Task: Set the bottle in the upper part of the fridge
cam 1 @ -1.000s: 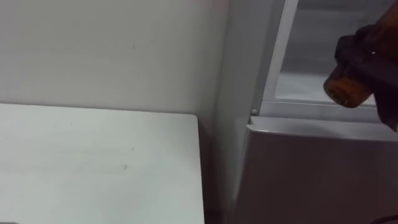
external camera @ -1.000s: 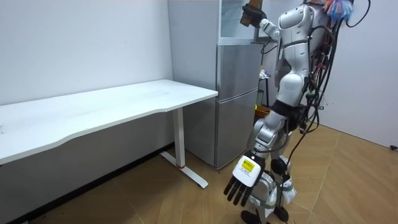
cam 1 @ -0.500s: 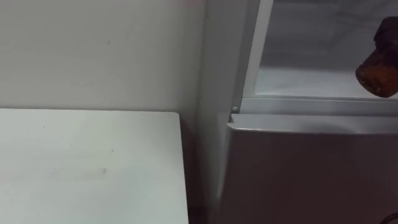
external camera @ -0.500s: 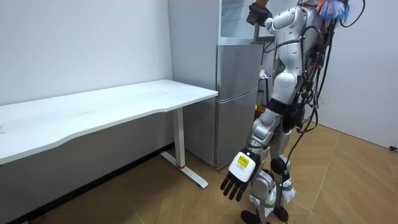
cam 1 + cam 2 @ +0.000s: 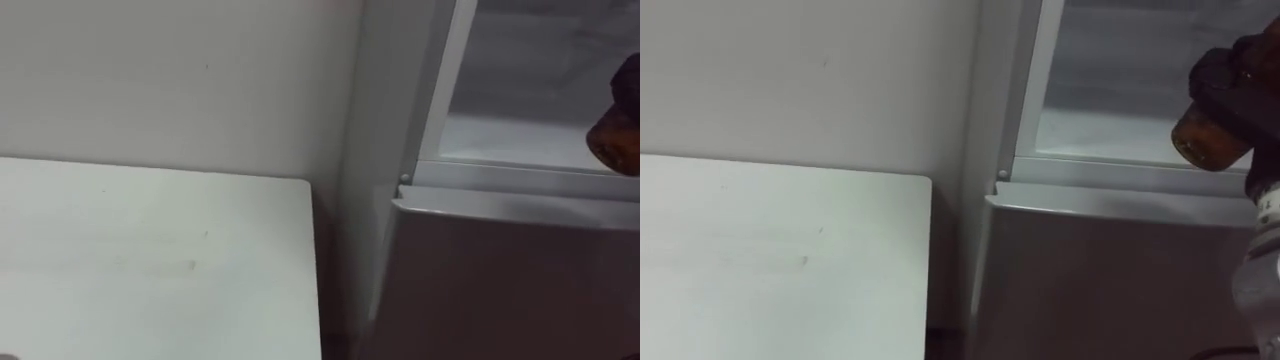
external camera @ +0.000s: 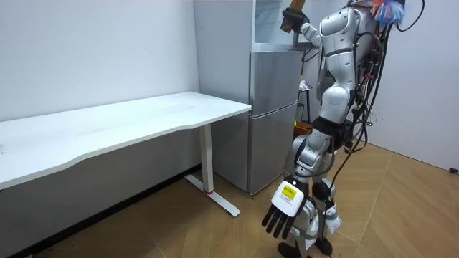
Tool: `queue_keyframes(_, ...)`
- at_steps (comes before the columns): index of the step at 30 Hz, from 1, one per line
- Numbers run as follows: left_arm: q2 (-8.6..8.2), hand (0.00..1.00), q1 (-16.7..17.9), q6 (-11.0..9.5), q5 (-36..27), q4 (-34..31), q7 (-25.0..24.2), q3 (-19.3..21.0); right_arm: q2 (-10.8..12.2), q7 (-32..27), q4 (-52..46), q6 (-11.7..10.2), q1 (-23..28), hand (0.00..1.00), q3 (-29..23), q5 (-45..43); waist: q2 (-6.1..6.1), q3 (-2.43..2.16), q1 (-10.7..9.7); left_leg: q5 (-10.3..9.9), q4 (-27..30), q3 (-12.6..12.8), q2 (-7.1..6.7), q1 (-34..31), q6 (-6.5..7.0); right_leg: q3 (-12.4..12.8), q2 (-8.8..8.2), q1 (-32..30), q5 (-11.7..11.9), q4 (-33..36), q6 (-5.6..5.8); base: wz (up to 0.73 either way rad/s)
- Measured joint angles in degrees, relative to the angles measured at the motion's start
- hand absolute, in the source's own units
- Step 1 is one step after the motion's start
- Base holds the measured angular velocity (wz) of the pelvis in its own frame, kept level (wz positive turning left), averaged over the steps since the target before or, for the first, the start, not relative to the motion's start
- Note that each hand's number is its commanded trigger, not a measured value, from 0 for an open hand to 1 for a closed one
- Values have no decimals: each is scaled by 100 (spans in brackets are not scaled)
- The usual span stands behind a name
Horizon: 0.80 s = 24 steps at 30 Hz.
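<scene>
Nothing can be read anywhere in these views. In the room view the left hand hangs low beside the robot's legs, and the white and yellow patch on its back carries dark marks too small to make out. In the right eye view the amber bottle, held in the right hand, turns its round end toward the camera, and no letters or numbers are legible on it.

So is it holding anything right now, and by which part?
Yes: the right hand grips the brown bottle round its body, one end sticking out. The left hand hangs open, holding nothing.
</scene>
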Motion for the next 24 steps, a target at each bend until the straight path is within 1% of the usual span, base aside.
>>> queue_keyframes(1,-1,0,0,14,0,-2,-6,23,0,-22,98,4,-50,100,10,-1,-5,-8,10,0,0,-8,-1,-8,0,0,-1,-5,0,-2,0,4)
queue_keyframes(4,4,0,23,64,0,-3,-107,90,-5,-122,563,122,-315,100,36,-1,-38,-29,23,-1,-7,-40,-4,-31,-1,-26,0,-10,-6,-16,3,7)
queue_keyframes(5,4,0,40,74,3,-4,-142,90,-5,-192,682,134,-374,100,57,0,-48,-36,39,0,-22,-46,-6,-30,-2,-30,1,-12,-10,-16,7,0)
queue_keyframes(6,4,0,69,77,6,-8,-162,90,-8,-263,807,134,-427,100,114,0,-64,-49,98,3,-48,-44,-6,-27,-6,-29,2,3,-12,-4,7,0)
queue_keyframes(8,7,0,86,94,29,-10,-192,106,-35,-332,1007,136,-491,100,220,0,-91,-56,126,5,-61,-49,-3,-30,-9,-41,4,4,-12,-2,7,0)
queue_keyframes(10,16,0,87,103,73,-18,-223,163,-36,-394,1089,180,-495,100,265,1,-125,-51,164,5,-64,-52,1,-26,-10,-45,7,11,-12,0,7,2)
queue_keyframes(13,98,0,96,113,75,1,-223,174,-48,-450,1276,217,-586,100,574,3,-180,-22,214,3,-70,-53,6,14,-12,-29,11,39,-12,4,7,-1)
queue_keyframes(15,158,0,91,109,139,21,-223,194,-49,-429,1471,248,-610,100,671,0,-212,-18,331,-2,-70,-53,3,25,-13,-19,8,40,-11,10,8,-2)
queue_keyframes(16,172,0,90,109,164,10,-224,196,-49,-435,1522,251,-613,100,673,0,-217,-16,345,-2,-65,-54,1,19,-11,-22,5,39,-11,11,8,0)
queue_keyframes(18,186,0,92,149,167,23,-244,202,-48,-445,1802,254,-682,100,708,-25,-220,-12,478,-8,-53,-59,-12,21,-1,-27,-3,50,-11,15,9,0)
queue_keyframes(20,187,0,103,169,173,102,-270,218,-50,-448,2024,254,-720,100,823,-238,-225,-10,511,-19,-47,-86,-16,19,11,-62,-8,93,-11,16,10,6)
queue_keyframes(22,191,0,99,210,170,129,-318,220,-51,-453,2301,268,-863,100,981,-363,-239,1,514,-27,-4,-104,-15,-30,11,-85,-13,84,-11,19,10,6)
queue_keyframes(24,192,0,87,202,171,139,-381,218,-53,-512,2537,325,-1137,100,1149,-446,-233,3,513,-70,146,-161,-5,-196,2,-58,6,-23,-4,35,0,2)
